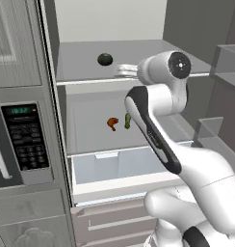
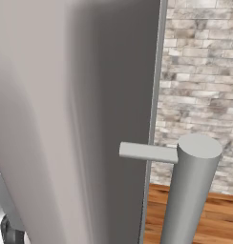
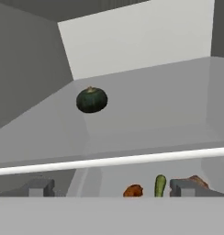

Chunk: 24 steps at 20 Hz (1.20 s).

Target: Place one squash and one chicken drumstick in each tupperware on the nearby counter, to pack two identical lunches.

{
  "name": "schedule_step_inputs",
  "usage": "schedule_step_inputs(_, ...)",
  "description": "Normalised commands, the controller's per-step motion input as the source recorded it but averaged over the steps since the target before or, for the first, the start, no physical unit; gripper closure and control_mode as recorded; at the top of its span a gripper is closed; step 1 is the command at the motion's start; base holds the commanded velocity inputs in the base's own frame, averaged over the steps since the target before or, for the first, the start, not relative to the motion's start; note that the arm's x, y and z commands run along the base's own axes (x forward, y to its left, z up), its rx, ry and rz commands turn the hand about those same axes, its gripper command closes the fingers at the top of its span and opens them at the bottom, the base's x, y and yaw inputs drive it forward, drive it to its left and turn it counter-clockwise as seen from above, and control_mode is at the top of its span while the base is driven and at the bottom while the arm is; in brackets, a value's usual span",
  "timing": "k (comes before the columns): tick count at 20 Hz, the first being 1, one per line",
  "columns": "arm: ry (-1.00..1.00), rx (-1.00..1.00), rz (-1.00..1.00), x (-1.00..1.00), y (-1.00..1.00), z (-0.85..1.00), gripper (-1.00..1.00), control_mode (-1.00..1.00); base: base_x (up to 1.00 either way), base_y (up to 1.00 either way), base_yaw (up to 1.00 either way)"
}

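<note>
The round dark green squash (image 3: 91, 99) sits on the upper fridge shelf (image 3: 169, 114), toward its back left. On the shelf below we see the small zucchini-like squash (image 1: 127, 120) just beside the reddish drumstick (image 1: 112, 123); a second, tan drumstick (image 3: 196, 181) is partly hidden behind a fingertip. We find the pincer (image 3: 111, 188) released, jaws spread wide, grasping nothing, level with the upper shelf's white front edge (image 3: 109, 161).
</note>
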Motion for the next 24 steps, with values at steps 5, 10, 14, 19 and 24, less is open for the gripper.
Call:
schedule_step_inputs(5, 0.04, 0.02, 0.0, 0.31, 0.21, 0.2, -1.0, -1.0, 0.0, 0.0, 0.0)
schedule_step_inputs(10, 0.13, 0.0, 0.02, 0.61, 0.09, -0.04, -1.0, -1.0, 0.0, 0.0, 0.0)
schedule_step_inputs(14, 0.16, 0.0, 0.03, 0.71, 0.03, -0.07, -1.0, -1.0, 0.0, 0.0, 0.0)
schedule_step_inputs(19, 0.09, 0.0, 0.0, 0.68, 0.25, -0.09, -1.0, -1.0, 0.0, 0.0, 0.0)
schedule_step_inputs(24, 0.0, -0.01, 0.0, 0.5, 0.32, -0.08, -1.0, -1.0, 0.0, 0.0, 0.0)
